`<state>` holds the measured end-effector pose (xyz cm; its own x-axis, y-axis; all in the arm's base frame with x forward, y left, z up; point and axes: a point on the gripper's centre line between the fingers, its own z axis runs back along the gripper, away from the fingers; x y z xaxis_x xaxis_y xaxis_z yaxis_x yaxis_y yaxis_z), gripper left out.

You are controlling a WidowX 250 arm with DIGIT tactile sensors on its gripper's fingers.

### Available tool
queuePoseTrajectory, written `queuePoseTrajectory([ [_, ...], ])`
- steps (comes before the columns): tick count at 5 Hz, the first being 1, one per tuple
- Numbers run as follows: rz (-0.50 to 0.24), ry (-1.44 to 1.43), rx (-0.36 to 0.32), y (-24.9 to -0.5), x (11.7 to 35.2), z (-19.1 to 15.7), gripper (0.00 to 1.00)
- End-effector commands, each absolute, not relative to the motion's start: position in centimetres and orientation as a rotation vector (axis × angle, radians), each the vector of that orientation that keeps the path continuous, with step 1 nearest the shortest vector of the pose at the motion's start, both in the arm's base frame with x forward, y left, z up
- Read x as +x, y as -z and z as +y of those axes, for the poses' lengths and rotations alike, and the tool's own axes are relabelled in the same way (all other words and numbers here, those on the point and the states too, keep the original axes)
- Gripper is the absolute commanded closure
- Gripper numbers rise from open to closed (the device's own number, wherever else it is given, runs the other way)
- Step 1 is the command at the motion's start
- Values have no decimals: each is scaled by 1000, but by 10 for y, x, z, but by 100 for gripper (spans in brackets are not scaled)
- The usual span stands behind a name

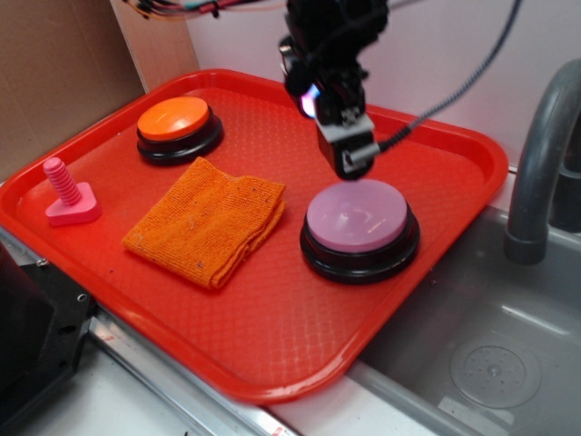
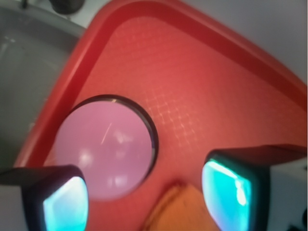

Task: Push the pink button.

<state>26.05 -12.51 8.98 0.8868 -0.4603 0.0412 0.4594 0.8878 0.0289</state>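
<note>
- Gripper (image 1: 352, 156) hung in the upper centre of the exterior view, tip pointing down, just above the far edge of the pink button (image 1: 357, 215) and apart from its dome.
- Fingers (image 2: 65, 202) stood spread in the wrist view, one at the lower left and one at the lower right of the frame, with open tray floor between them; they pinched nothing.
- The pink button sat on a black circular base in the centre right of the exterior view, resting on the floor of the red tray (image 1: 272, 336).
- In the wrist view the pink button (image 2: 103, 144) occupied the left centre of the frame, beside the left finger rather than centred between the two.
- An orange cloth (image 1: 207, 221), folded, lay at the centre of the tray in the exterior view, just left of the pink button; its corner appeared at the bottom centre of the wrist view.
- An orange button (image 1: 177, 125) on a black base stood in the upper left part of the tray, well apart from the pink button.
- A pink screw bolt (image 1: 69, 193) stood upright near the left rim of the tray.
- A metal sink (image 1: 495, 345) with a grey faucet (image 1: 545, 154) filled the right side of the exterior view, beside the tray.
</note>
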Motion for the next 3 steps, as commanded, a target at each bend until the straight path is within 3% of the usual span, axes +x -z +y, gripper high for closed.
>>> queuePoseTrajectory([
  [1, -73, 524, -55, -71, 269, -146, 0],
  [3, -32, 529, -73, -58, 260, -161, 0],
])
